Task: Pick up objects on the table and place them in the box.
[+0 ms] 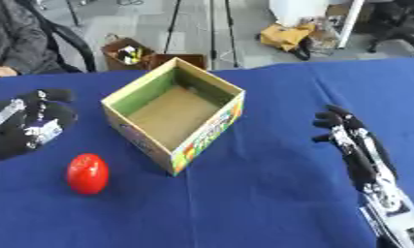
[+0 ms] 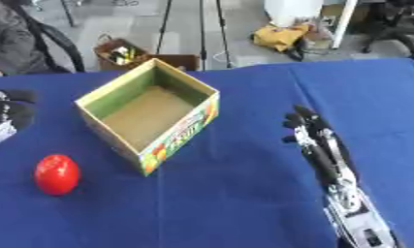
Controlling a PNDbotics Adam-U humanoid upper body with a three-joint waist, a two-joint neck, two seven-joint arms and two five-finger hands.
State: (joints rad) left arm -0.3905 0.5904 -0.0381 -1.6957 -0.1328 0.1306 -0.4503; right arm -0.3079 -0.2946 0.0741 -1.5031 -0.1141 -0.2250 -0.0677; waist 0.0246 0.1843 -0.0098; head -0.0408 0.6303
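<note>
A red egg-shaped object point(image 1: 87, 173) lies on the blue tablecloth at the lower left. Right of it stands an open cardboard box point(image 1: 174, 114) with a green inside, nothing in it. My left hand point(image 1: 32, 121) hovers at the left edge, above and left of the red object, fingers relaxed and holding nothing. My right hand point(image 2: 316, 140) hovers at the right, well clear of the box, fingers straight and pointing away from me.
The blue table point(image 1: 269, 193) runs to a far edge behind the box. Beyond it on the floor are a brown box of items point(image 1: 125, 53) and a yellow bag point(image 1: 284, 35). A person's sleeve point(image 1: 10, 43) shows at the far left corner.
</note>
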